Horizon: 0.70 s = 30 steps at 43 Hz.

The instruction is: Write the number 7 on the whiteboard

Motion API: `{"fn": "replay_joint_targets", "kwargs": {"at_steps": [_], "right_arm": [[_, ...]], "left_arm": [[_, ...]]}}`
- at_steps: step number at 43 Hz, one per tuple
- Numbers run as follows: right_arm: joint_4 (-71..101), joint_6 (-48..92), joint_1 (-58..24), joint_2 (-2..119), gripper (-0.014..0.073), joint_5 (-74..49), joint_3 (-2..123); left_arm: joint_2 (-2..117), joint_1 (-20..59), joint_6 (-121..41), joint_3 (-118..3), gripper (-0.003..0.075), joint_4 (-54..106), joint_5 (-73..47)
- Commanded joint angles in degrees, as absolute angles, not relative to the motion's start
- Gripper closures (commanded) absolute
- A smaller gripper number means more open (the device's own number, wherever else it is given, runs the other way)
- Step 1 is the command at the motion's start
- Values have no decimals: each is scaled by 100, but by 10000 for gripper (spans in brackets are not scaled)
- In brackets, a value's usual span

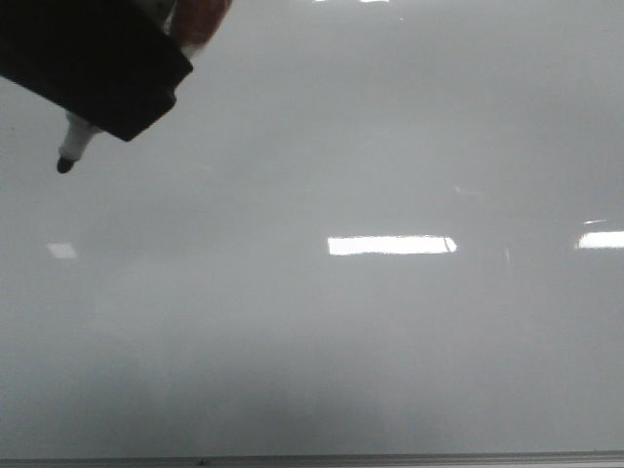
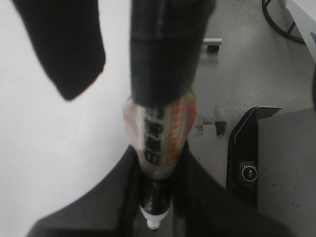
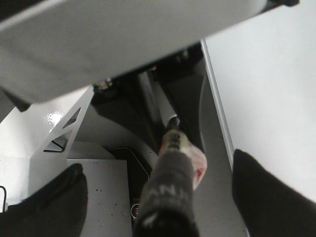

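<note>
The whiteboard (image 1: 341, 351) fills the front view and no number 7 shows on it. My left gripper (image 1: 102, 73) is a black block at the top left, shut on a marker (image 1: 76, 141) whose black tip points down-left just in front of the board; contact cannot be told. In the left wrist view my left gripper (image 2: 155, 200) clasps the marker (image 2: 158, 143) near its tip, with the whiteboard (image 2: 49, 148) beside it. My right gripper (image 3: 160, 197) is open, its fingers (image 3: 271, 197) wide apart on either side of the marker's black foam end (image 3: 163, 192) without touching it.
Bright glare patches (image 1: 390, 245) lie across the board, and its thin grey bottom edge (image 1: 390, 458) runs along the lower frame. A black base unit (image 2: 247, 163) and a cable (image 2: 281, 22) lie on the floor. A white bracket (image 3: 59, 133) stands beside the board's edge (image 3: 217, 98).
</note>
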<state>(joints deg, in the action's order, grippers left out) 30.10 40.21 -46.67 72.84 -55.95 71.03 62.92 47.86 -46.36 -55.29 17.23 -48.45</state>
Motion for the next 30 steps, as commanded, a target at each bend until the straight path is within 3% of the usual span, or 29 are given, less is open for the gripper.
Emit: {"fn": "replay_joint_targets", "kwargs": {"at_steps": [1, 6, 13, 20, 23, 30], "right_arm": [[3388, 4166, -4682, 7314, -13, -5379, 7441], [3405, 4166, -4682, 7391, 104, -5425, 7524], [3405, 4166, -4682, 7404, 419, -5622, 7524], [3395, 4176, -4682, 7404, 647, -5809, 7524], [3361, 4180, -4682, 7404, 657, -5815, 7524], [3063, 4153, -4496, 7404, 657, -5758, 7524]], "left_arm": [[6164, 4826, -4641, -5710, 741, 1893, -4500], [6164, 4826, -4641, -5710, 741, 1893, -4500], [6164, 4814, -4641, -5710, 741, 1857, -4487], [6142, 4801, -4614, -5710, 729, 1848, -4311], [6126, 4801, -4587, -5710, 674, 1848, -4211], [6004, 4801, -4362, -5710, 399, 1848, -4080]]}}
